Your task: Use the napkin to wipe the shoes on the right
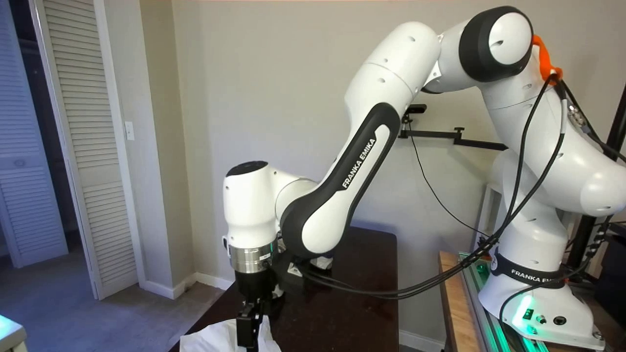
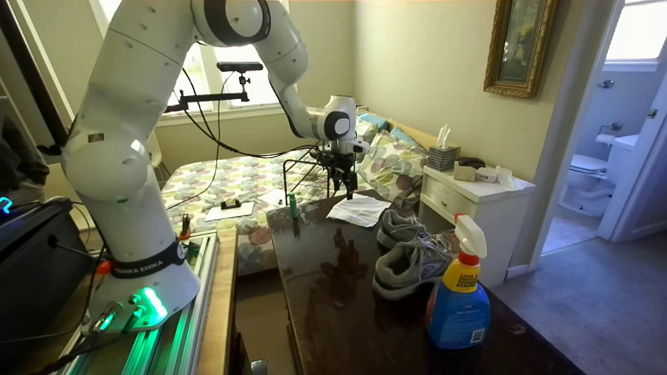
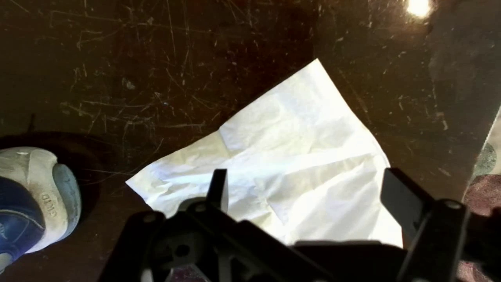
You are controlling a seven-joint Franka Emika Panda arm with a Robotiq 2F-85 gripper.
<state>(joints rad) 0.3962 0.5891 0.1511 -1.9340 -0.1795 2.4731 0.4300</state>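
Nearest in wrist view: gripper (image 3: 305,186), black, pointing down, fingers (image 3: 403,196) spread wide apart. See napkin (image 3: 282,168) below, filling much of the space between fingertips. Cannot tell contact from slight clearance at either fingertip.

Find napkin lying on dark table (image 2: 333,323): white, thin, creased, irregular in outline, with sharp corners at top and left in wrist view, lower part hidden behind gripper. In both exterior views, napkin (image 2: 359,210) at lower end of gripper; in an exterior view, napkin (image 1: 210,337) cut off by bottom of frame.

Find shoes (image 2: 411,265) on same table, side by side, soles down, grey and white, laced. Near napkin, with bare table between heel and paper corner in wrist view. Note one heel there, at left edge, pale with lettering, blue fabric alongside.

Note spray bottle (image 2: 458,312) upright just beside shoes: blue body, yellow label around neck, white trigger head with red parts. Hides part of nearer shoe from this angle; cannot tell contact. Also green cylinder (image 2: 293,205) upright near table edge, apart from napkin.

Trace arm (image 1: 362,161) from base (image 1: 577,322), green light (image 1: 523,309) lit, up, across and down to gripper. Beyond table: bed (image 2: 260,179) with patterned cover, and white nightstand (image 2: 500,229) bearing tissue box (image 2: 442,159). Higher up, gilt-framed picture (image 2: 521,49) on wall (image 2: 427,67).
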